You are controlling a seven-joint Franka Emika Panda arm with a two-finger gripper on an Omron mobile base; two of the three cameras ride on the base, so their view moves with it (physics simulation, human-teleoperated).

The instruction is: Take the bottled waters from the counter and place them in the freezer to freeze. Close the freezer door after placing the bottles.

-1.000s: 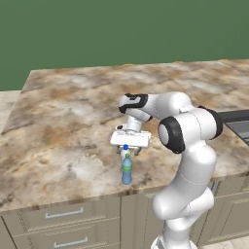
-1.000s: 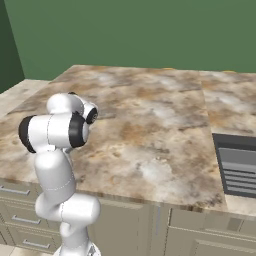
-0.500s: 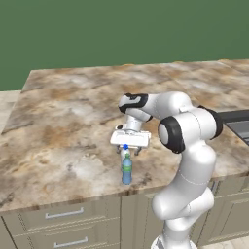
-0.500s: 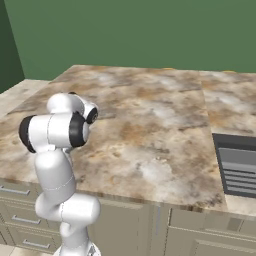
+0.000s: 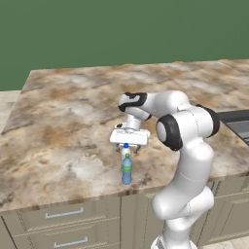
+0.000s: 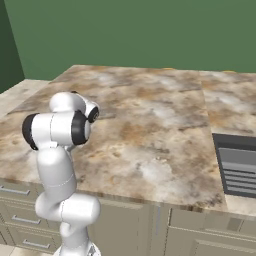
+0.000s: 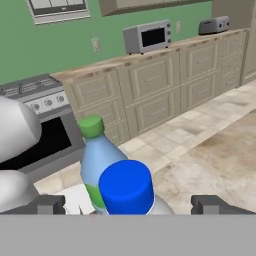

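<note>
Two bottled waters stand close together near the front edge of the counter [image 5: 58, 126]. The whitish one with the blue cap [image 5: 126, 145] [image 7: 126, 187] sits between the fingers of my gripper [image 5: 128, 147] [image 7: 131, 205], which hangs open right over it, its tips level with the cap. The blue-tinted bottle with the green cap [image 5: 126, 170] [image 7: 95, 150] stands just beyond it, toward the counter's edge. No finger touches either bottle as far as I can tell. The freezer and its door are out of view.
A dark recessed basin [image 6: 235, 167] [image 5: 233, 119] lies in the counter to the right. Beige drawers with silver handles [image 5: 63, 214] run below the edge. Across the room stand a stove [image 7: 35, 100], a microwave [image 7: 147, 36] and a toaster [image 7: 215, 25].
</note>
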